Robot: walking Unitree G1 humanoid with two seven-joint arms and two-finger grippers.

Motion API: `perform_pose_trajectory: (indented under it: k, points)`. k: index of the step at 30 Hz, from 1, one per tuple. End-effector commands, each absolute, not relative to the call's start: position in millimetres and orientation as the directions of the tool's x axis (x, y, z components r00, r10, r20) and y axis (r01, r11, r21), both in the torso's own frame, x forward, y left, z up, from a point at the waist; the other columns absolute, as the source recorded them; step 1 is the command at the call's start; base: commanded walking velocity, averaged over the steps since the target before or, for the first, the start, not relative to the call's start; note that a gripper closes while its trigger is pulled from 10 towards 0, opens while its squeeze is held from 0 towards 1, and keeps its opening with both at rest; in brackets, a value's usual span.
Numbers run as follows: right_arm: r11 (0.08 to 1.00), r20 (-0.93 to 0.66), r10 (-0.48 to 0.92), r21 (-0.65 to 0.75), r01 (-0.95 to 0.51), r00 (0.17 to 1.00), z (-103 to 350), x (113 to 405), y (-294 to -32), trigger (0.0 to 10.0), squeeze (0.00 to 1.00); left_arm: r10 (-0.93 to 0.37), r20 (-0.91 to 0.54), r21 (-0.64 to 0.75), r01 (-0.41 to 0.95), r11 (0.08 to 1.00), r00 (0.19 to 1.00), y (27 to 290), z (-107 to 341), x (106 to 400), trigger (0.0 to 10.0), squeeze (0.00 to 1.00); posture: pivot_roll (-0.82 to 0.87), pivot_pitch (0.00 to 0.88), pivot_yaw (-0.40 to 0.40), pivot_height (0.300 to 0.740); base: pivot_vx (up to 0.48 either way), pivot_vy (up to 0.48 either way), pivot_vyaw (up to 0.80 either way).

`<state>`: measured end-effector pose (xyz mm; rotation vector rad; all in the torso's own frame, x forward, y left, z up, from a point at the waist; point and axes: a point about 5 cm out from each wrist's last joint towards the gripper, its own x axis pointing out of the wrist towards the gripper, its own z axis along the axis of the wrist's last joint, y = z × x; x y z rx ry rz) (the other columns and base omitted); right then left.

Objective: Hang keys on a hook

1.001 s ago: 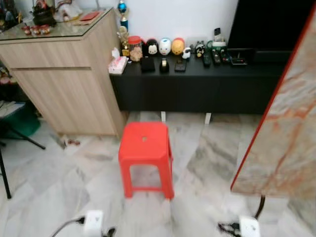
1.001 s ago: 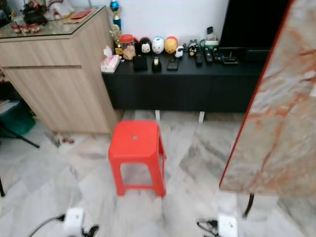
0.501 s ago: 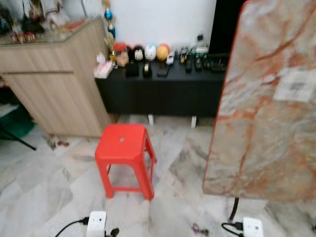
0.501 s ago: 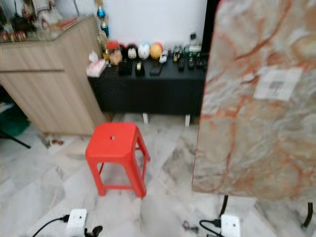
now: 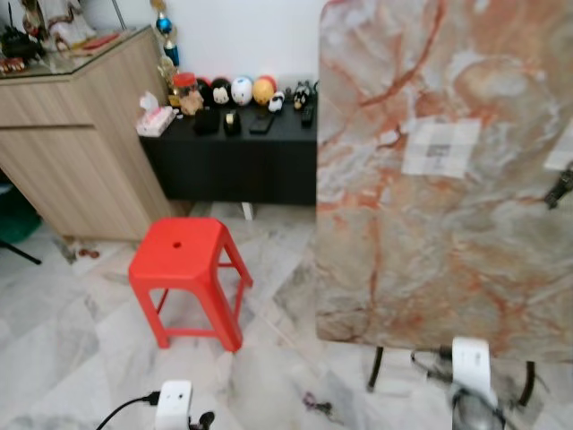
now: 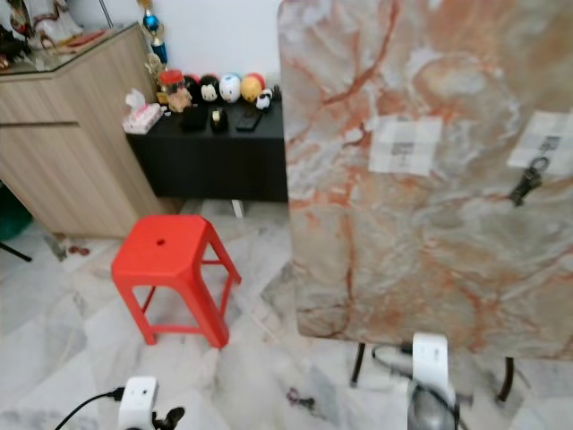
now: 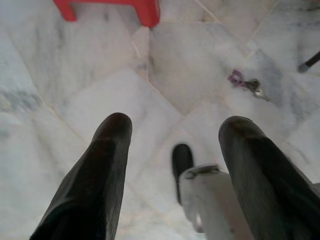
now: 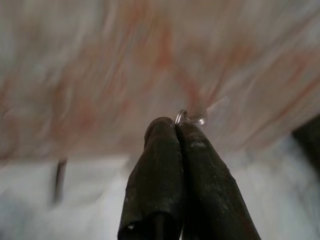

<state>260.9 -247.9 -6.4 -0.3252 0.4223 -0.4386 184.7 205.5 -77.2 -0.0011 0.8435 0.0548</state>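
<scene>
The robot stands facing a tall marbled panel (image 6: 421, 170) propped upright on dark legs, pale patches stuck high on its face; from the rightmost patch hangs a dark bunch (image 6: 528, 182) — keys already on a hook, by the look of it, though too small to be sure. The right hand (image 8: 176, 131) has its two black fingers pressed together, pinching a thin metal key ring (image 8: 182, 118) at the very tips, with the panel blurred close beyond; so the keys are in hand, but not yet hung. The left hand (image 7: 172, 145) hangs low over the marble floor (image 7: 75, 75) with its fingers spread wide and nothing between them; a second bunch of keys with a purple tag (image 7: 245, 83) lies on the tiles ahead of it. Off to the robot's left sits a red stool (image 5: 183, 264) before a black cabinet (image 5: 228, 161) lined with small figurines. My judgement — the pickup is done; finding a free hook, slipping the ring over it and letting go remain.
</scene>
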Motion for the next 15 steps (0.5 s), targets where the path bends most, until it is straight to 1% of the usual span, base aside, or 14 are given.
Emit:
perform_pose_trajectory:
  k: [1, 2, 3, 5, 6, 7, 8, 10, 13, 15]
  points:
    - [0.832, -0.155, -0.420, -0.461, 0.310, 0.894, 16, 282, -234, 10.0, 0.00, 0.070, -0.757, 0.037, -0.064, 0.997, 0.650, 212, -78, 181, 10.0, 0.00, -0.01, 0.000, 0.041, 0.740, 0.000, 0.000, 0.00]
    - [0.813, -0.030, -0.371, -0.494, 0.308, 0.928, 36, 294, -229, 10.0, 0.00, 0.072, -0.756, 0.036, -0.068, 0.997, 0.650, 212, -78, 181, 10.0, 0.00, -0.01, 0.000, 0.040, 0.740, 0.000, 0.000, 0.00]
    - [0.813, -0.030, -0.371, -0.494, 0.308, 0.928, 36, 294, -229, 10.0, 0.00, 0.072, -0.756, 0.036, -0.068, 0.997, 0.650, 212, -78, 181, 10.0, 0.00, -0.01, 0.000, 0.040, 0.740, 0.000, 0.000, 0.00]
    - [0.698, 0.094, -0.359, -0.634, 0.334, 0.929, 48, 299, -227, 10.0, 0.00, 0.072, -0.756, 0.036, -0.069, 0.997, 0.651, 211, -79, 180, 10.0, 0.00, -0.01, 0.000, 0.035, 0.740, 0.000, 0.000, 0.00]
    - [0.652, 0.133, -0.358, -0.674, 0.349, 0.924, 51, 300, -226, 10.0, 0.00, 0.073, -0.756, 0.036, -0.070, 0.997, 0.651, 211, -79, 180, 10.0, 0.00, -0.01, 0.000, 0.035, 0.740, 0.000, 0.000, 0.00]
    - [0.652, 0.133, -0.358, -0.674, 0.349, 0.924, 51, 300, -226, 10.0, 0.00, 0.073, -0.756, 0.036, -0.070, 0.997, 0.651, 211, -79, 180, 10.0, 0.00, -0.01, 0.000, 0.035, 0.740, 0.000, 0.000, 0.00]
    - [0.580, 0.212, -0.384, -0.701, 0.414, 0.899, 58, 298, -229, 10.0, 0.00, 0.074, -0.755, 0.036, -0.071, 0.997, 0.651, 211, -79, 180, 10.0, 0.00, -0.01, 0.000, 0.035, 0.740, 0.000, 0.000, 0.00]
    - [0.555, 0.250, -0.391, -0.703, 0.444, 0.886, 61, 297, -230, 10.0, 0.00, 0.074, -0.755, 0.035, -0.072, 0.997, 0.651, 211, -79, 179, 10.0, 0.00, -0.01, 0.000, 0.036, 0.740, 0.000, 0.000, 0.00]
    - [0.494, 0.374, -0.302, -0.725, 0.480, 0.877, 71, 299, -217, 10.0, 0.00, 0.077, -0.754, 0.037, -0.074, 0.997, 0.652, 213, -79, 179, 10.0, 0.00, -0.01, 0.000, 0.038, 0.740, 0.000, 0.000, 0.00]
    - [0.486, 0.392, -0.291, -0.725, 0.488, 0.873, 73, 299, -215, 10.0, 0.00, 0.078, -0.753, 0.038, -0.075, 0.996, 0.653, 213, -79, 179, 10.0, 0.00, -0.01, 0.000, 0.038, 0.740, 0.000, 0.000, 0.00]
